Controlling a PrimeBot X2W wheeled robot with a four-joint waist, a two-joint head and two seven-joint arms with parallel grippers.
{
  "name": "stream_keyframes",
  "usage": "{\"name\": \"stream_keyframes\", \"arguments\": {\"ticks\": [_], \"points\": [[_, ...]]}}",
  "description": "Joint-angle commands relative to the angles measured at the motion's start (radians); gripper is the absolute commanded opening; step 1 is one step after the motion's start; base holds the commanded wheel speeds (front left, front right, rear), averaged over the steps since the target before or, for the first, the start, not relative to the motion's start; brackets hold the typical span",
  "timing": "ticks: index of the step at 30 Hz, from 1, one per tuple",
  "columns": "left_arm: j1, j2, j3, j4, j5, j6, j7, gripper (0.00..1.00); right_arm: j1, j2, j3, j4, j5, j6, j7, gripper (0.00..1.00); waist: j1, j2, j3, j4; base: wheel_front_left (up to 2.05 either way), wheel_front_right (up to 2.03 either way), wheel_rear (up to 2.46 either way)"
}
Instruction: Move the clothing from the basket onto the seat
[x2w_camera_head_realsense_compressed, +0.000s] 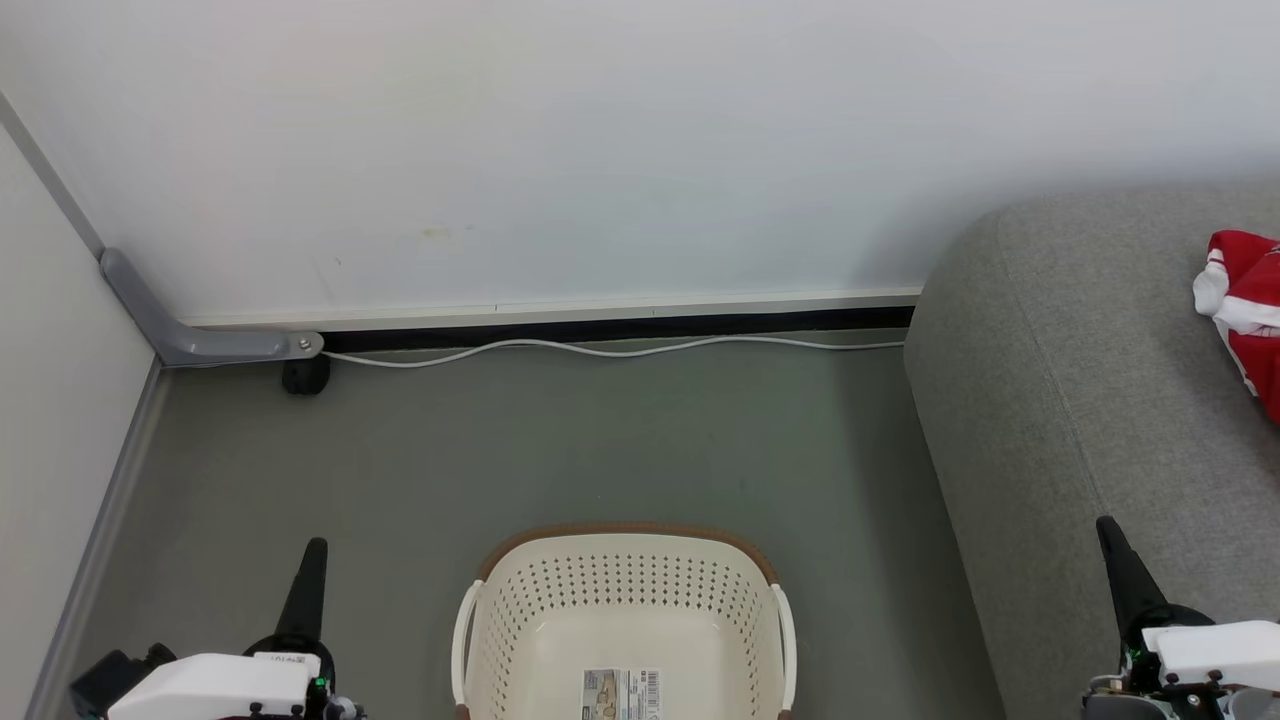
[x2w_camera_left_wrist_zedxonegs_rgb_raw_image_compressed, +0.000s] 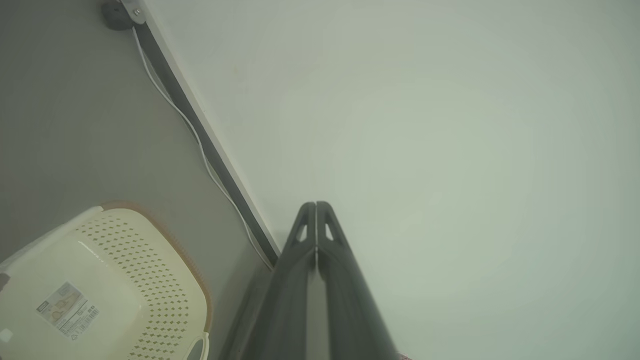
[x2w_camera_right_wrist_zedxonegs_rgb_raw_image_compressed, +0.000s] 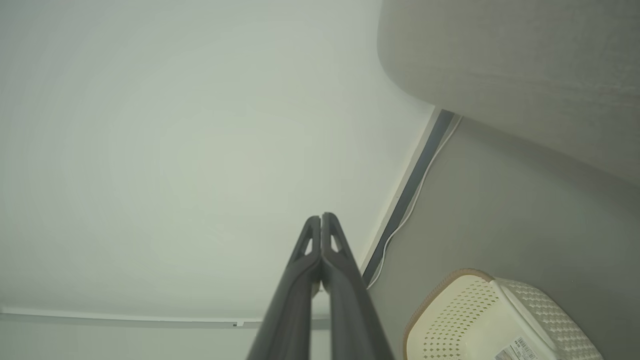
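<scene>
My left gripper (x2w_camera_head_realsense_compressed: 314, 548) and right gripper (x2w_camera_head_realsense_compressed: 1106, 526) are pinched closed, empty, pointing far. The clothing (x2w_camera_head_realsense_compressed: 1245, 300) lies bunched on the sofa (x2w_camera_head_realsense_compressed: 1080, 400), far right, its visible part running near-to-far. The basket (x2w_camera_head_realsense_compressed: 620, 590) sits near, between my grippers. A cable (x2w_camera_head_realsense_compressed: 600, 350) skirts the wall (x2w_camera_head_realsense_compressed: 640, 150).

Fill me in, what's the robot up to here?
Nothing is being handled. The left gripper and right gripper are shut and empty, either side of the basket. The visible part of the basket holds only its label, and red clothing lies on the grey sofa.
</scene>
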Motion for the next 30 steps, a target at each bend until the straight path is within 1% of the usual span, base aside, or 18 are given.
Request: {"name": "stream_keyframes", "arguments": {"ticks": [1,21,30], "points": [[-0.06,0.015,0.034,-0.028,-0.029,-0.013,0.008,0.0,-0.046,-0.007,0.01,-0.037,0.029,0.004,0.013,0.0,0.0,0.0,0.0,0.0,0.0,0.0,0.0],[-0.095,0.017,0.058,-0.031,-0.241,-0.057,0.063,0.0,-0.054,0.021,-0.032,-0.058,0.208,0.004,0.069,0.0,0.0,0.0,-0.002,0.006,0.0,0.0,0.0],[-0.095,0.017,0.058,-0.031,-0.241,-0.057,0.063,0.0,-0.054,0.021,-0.032,-0.058,0.208,0.004,0.069,0.0,0.0,0.0,-0.002,0.006,0.0,0.0,0.0]]}}
